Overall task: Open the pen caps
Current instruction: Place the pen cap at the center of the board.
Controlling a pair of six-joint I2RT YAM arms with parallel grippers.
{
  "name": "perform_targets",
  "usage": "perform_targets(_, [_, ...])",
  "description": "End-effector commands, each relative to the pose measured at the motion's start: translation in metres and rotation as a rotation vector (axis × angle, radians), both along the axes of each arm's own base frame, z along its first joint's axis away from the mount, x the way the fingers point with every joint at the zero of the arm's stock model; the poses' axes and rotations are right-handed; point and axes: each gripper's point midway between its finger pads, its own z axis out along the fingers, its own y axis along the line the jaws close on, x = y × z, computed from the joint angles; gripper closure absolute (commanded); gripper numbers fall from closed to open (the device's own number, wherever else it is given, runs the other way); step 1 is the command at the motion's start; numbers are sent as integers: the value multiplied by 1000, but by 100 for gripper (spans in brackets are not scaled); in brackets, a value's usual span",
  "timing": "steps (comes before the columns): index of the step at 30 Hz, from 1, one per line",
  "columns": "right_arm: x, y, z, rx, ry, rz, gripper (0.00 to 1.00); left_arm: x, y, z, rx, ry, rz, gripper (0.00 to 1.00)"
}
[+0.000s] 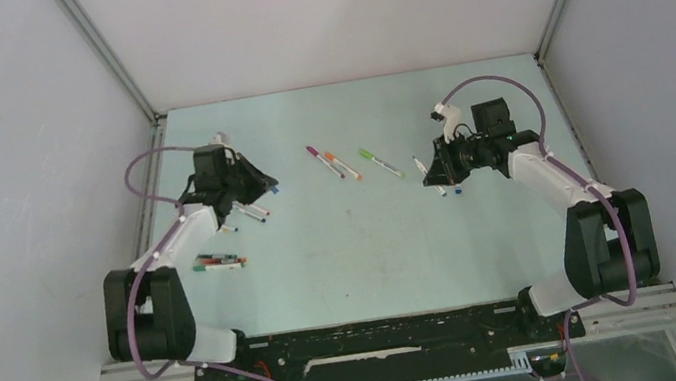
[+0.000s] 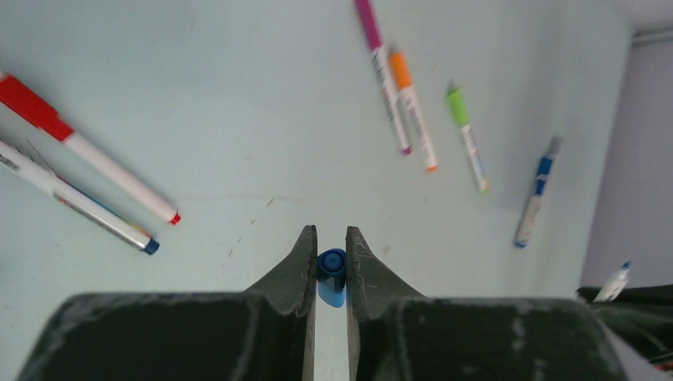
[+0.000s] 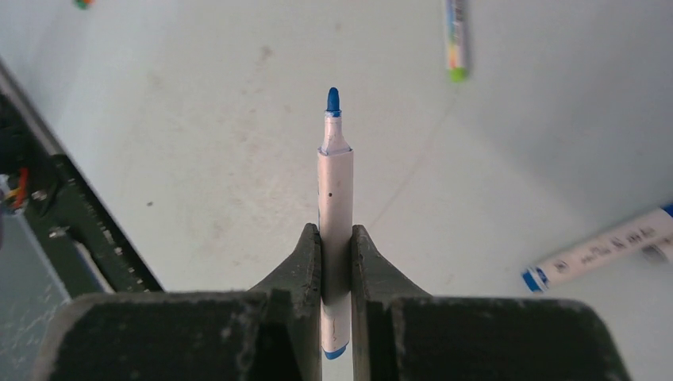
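Left wrist: left pincer clenched on blue cap | right pincer grasping bared blue pen | magenta pen, orange pen, green pen left of blue pen: capped, pending

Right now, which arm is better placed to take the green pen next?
Right. The right pincer is nearer the green pen than the left pincer. Both are full: right holds the blue pen, left a blue cap.

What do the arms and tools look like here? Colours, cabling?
The left arm and right arm match: white links, black joint housings, a purple cable looping along each. The left tool and right tool have two dark, tapered fingers on a blocky, scuffed body.
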Motion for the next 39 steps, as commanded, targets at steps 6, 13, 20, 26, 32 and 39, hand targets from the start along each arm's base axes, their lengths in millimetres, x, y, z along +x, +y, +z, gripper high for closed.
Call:
perform_targets(6, [36, -34, -25, -153, 12, -206, 100, -9, -32, -46, 177, 172, -162, 100])
perform_targets(13, [44, -44, -20, -140, 6, -255, 100, -8, -45, -49, 175, 204, -211, 100])
perform_targets(20, [38, -38, -4, -80, 7, -234, 100, -9, -45, -18, 198, 164, -248, 100])
perform_targets(26, [16, -16, -6, -51, 39, -105, 100, -25, -44, -2, 159, 57, -214, 100])
perform_targets(32, [-16, 13, -16, -40, 92, 8, 100, -54, -48, -21, 206, 85, -132, 100])
perform_targets(39, [-28, 45, -41, -54, 135, -228, 98, -67, -75, -43, 262, 68, -89, 99])
